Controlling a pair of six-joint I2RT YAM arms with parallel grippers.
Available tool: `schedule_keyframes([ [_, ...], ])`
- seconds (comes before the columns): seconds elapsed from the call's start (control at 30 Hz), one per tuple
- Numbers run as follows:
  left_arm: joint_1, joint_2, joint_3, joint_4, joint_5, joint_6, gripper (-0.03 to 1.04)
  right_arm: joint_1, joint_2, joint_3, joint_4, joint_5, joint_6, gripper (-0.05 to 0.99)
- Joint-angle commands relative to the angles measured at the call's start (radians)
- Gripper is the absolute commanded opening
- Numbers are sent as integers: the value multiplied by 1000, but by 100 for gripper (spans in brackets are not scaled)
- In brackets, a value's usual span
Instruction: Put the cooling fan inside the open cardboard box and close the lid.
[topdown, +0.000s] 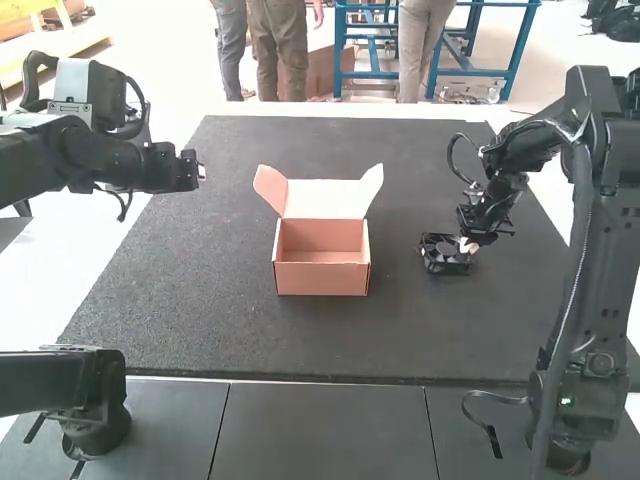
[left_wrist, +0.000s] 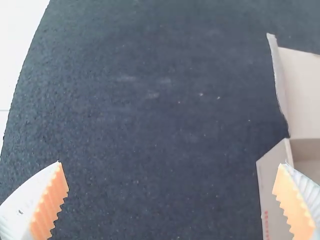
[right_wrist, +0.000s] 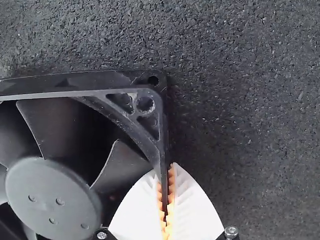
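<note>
A black cooling fan lies on the dark mat to the right of the open cardboard box. My right gripper is down at the fan's right edge, shut on its frame. Up close, the fan's frame edge is pinched between the white ribbed fingers with orange pads. The box stands upright at the mat's middle with its lid flaps raised at the back. My left gripper hovers open to the left of the box, well above the mat. Its orange pads stand wide apart, with a box corner beside one.
The dark mat covers most of the table, with white table surface to its left. Free mat lies in front of the box and between the box and the left gripper.
</note>
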Motion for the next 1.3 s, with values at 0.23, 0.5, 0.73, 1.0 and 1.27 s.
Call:
schedule_keyframes([
  [0.23,7,9,20,5,-11,-3,97,8,-116,6,12,-48,98,-1],
  [0.5,8,6,11,-6,-11,4,97,47,-330,8,-93,-37,256,0],
  [0.73,2,8,-12,8,-11,17,97,162,-485,13,-158,-35,432,0],
  [1.0,2,8,-23,6,-17,94,97,401,-580,85,-212,-35,589,0],
  [1.27,2,4,-18,-6,-42,120,97,590,-547,184,-265,-35,658,0],
])
